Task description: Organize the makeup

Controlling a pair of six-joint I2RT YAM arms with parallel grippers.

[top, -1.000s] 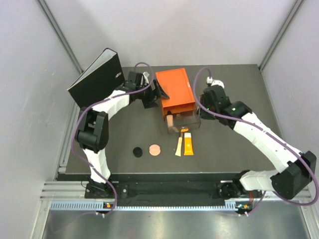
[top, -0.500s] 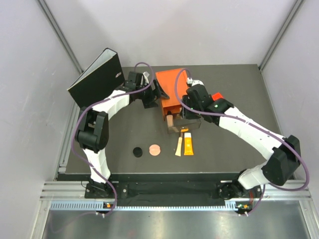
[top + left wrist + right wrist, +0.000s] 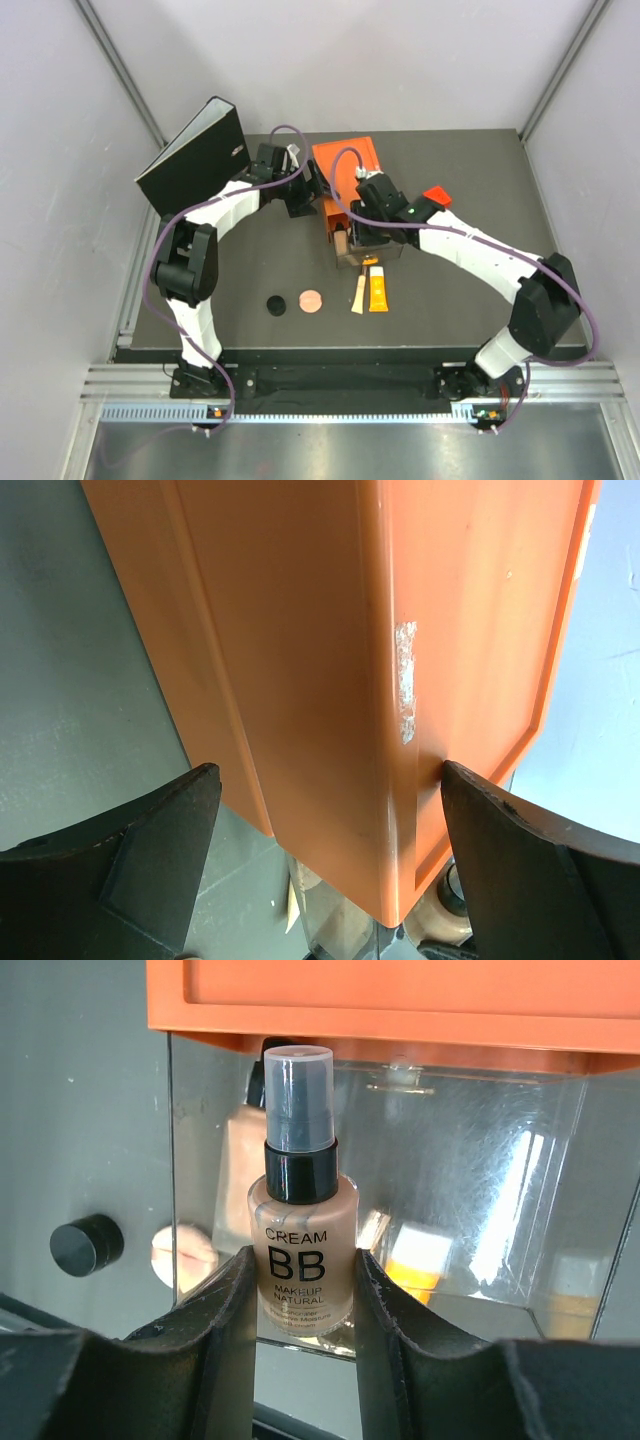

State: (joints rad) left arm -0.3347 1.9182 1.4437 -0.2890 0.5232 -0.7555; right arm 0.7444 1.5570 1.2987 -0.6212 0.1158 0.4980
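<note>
While my right end effector (image 3: 302, 1272) pinches a tan black-collared bottle (image 3: 300, 1205), my left end effector (image 3: 328, 775) sits spread astride the orange plastic box (image 3: 300, 630).

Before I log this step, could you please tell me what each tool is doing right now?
Left tool: open, straddling the orange box.
Right tool: closed on the bottle.

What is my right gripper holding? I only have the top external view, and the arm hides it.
Observer: A tan BB cream bottle, held upright by the right gripper.
Operator: Is it capped?
Observer: Yes, a clear cap sits above its black collar.
Operator: And the left gripper?
Observer: The left gripper is open, with one finger on either side of a corner of the orange box.
</note>
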